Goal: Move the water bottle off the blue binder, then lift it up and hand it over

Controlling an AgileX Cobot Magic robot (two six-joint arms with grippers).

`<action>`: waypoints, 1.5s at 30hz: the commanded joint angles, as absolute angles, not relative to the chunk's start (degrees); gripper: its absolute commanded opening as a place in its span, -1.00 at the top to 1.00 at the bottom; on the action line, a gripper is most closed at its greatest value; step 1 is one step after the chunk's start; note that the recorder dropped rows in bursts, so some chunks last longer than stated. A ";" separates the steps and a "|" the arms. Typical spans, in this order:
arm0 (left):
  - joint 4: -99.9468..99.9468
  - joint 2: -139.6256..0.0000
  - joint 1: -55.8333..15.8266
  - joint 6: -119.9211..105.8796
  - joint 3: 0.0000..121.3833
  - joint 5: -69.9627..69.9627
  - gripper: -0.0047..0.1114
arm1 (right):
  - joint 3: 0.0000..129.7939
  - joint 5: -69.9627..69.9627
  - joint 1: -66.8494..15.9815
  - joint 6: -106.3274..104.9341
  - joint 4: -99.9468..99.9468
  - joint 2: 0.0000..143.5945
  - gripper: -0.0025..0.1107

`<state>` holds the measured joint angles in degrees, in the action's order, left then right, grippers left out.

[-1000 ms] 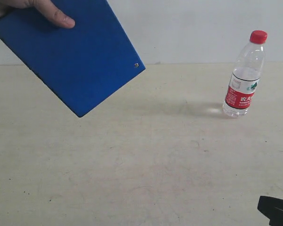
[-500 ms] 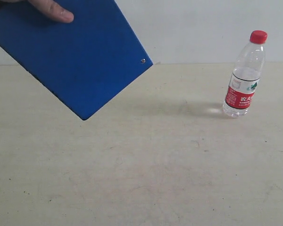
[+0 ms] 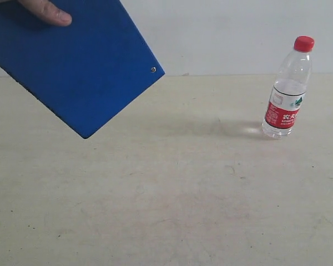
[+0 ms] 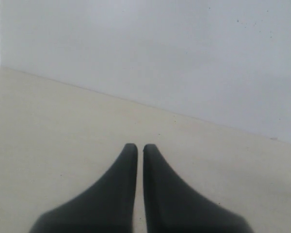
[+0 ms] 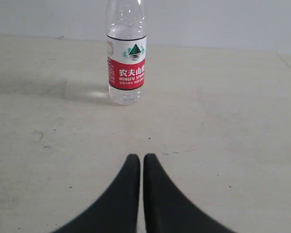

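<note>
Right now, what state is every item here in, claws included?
water bottle: upright on the table, red cap on, untouched.
blue binder: tilted, held up by a person's hand, nothing on it.
left gripper: shut, empty.
right gripper: shut, empty, facing the water bottle.

You had the bottle (image 3: 287,88) standing upright on the table (image 3: 172,199) at the right, well apart from the binder (image 3: 72,66), which a hand (image 3: 44,10) held tilted above the table's left side.
</note>
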<state>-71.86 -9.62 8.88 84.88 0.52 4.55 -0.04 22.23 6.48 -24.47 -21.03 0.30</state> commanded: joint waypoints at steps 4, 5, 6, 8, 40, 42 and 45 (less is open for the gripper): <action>-71.99 -9.37 9.02 85.29 0.77 4.49 0.84 | 0.00 22.04 6.75 -22.00 -22.35 0.00 0.96; -71.99 -9.37 9.02 85.29 0.77 4.49 0.84 | 0.00 21.35 6.75 -21.73 -22.35 0.00 0.96; -71.99 -9.37 9.02 85.29 0.77 4.49 0.84 | 0.00 20.18 6.75 -21.52 -22.57 0.00 0.96; -71.99 -9.37 9.02 85.29 0.77 4.33 0.84 | 0.00 16.36 6.75 -21.52 -23.96 0.00 0.96; -73.48 -9.37 9.02 85.29 0.77 4.34 0.84 | 0.00 18.36 -2.81 2.43 -1.62 0.00 0.96; -73.48 -9.37 9.02 85.29 0.77 4.34 0.84 | 0.00 19.20 -6.98 4.94 3.14 0.00 0.96; -73.48 -9.37 9.02 85.29 0.77 4.34 0.84 | 0.00 20.57 -11.22 6.16 4.39 0.00 0.96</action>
